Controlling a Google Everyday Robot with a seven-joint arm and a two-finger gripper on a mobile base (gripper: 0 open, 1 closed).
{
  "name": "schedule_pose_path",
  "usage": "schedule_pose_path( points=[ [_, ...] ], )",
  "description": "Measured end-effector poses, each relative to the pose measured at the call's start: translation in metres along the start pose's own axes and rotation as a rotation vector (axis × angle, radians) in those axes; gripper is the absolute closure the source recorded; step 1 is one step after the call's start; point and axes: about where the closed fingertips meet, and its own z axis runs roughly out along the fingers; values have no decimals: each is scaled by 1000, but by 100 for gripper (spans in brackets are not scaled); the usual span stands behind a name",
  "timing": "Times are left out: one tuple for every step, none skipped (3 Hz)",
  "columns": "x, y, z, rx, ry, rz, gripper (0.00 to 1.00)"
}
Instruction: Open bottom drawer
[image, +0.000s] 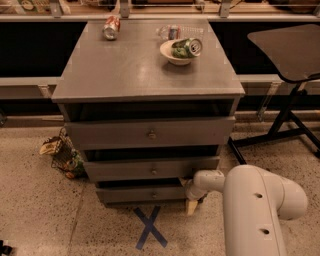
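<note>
One grey flat bottom drawer (142, 193) faces six o'clock, long axis nine-to-three; white gripper (192, 205) hides its three-o'clock end, grip unreadable.

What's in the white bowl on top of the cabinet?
A green can lies on its side in the bowl; anything beneath it is covered. The gripper is low at the right end of the bottom drawer.

This looks like a robot test area in a lab or office. A grey cabinet (140, 70) stands on a speckled floor (40, 220). A blue tape cross (150, 228) is stuck down just in front of it, a long counter (50, 17) runs behind it, and a black table (285, 50) stands to its right. The gripper (192, 205) is at the cabinet's lower right corner.
</note>
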Motion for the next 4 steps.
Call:
schedule_pose_path(
  points=[
    [5, -6, 14, -6, -4, -9, 0],
    [10, -12, 25, -7, -2, -6, 13],
    [16, -11, 30, -17, -1, 5, 37],
    [18, 6, 24, -50, -10, 17, 61]
  ],
)
